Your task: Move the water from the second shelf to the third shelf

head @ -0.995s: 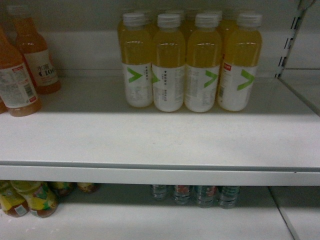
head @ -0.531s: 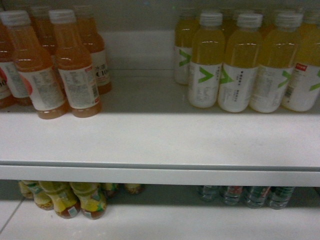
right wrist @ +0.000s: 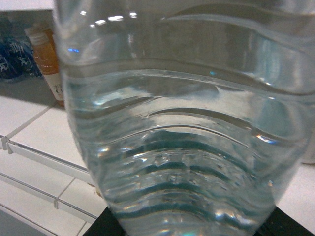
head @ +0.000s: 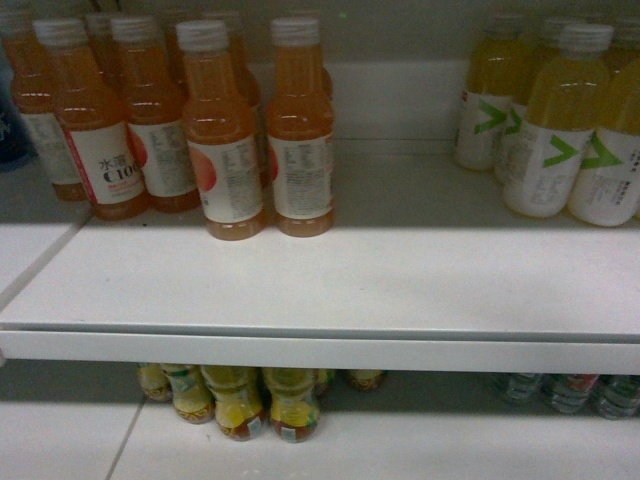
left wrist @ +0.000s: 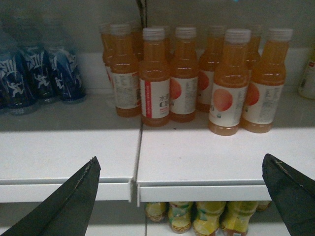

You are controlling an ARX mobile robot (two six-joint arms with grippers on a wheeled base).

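A clear ribbed plastic water bottle (right wrist: 182, 132) fills the right wrist view, its wavy ridges glinting, with dark gripper parts at 6 o'clock under it; whether the right gripper pinches it I cannot tell. The smooth white metal shelf (head: 330, 290) carries orange drink bottles (head: 225, 150) at 10 o'clock and yellow drink bottles (head: 560, 120) at 2 o'clock. The left gripper (left wrist: 182, 196) is spread wide, black fingers (left wrist: 74, 201) at 7 and 5 o'clock.

left pincer (left wrist: 182, 196) spread wide, level

Head and left wrist facing orange bottles (head: 225, 150); right wrist perhaps against water bottle (right wrist: 187, 137).
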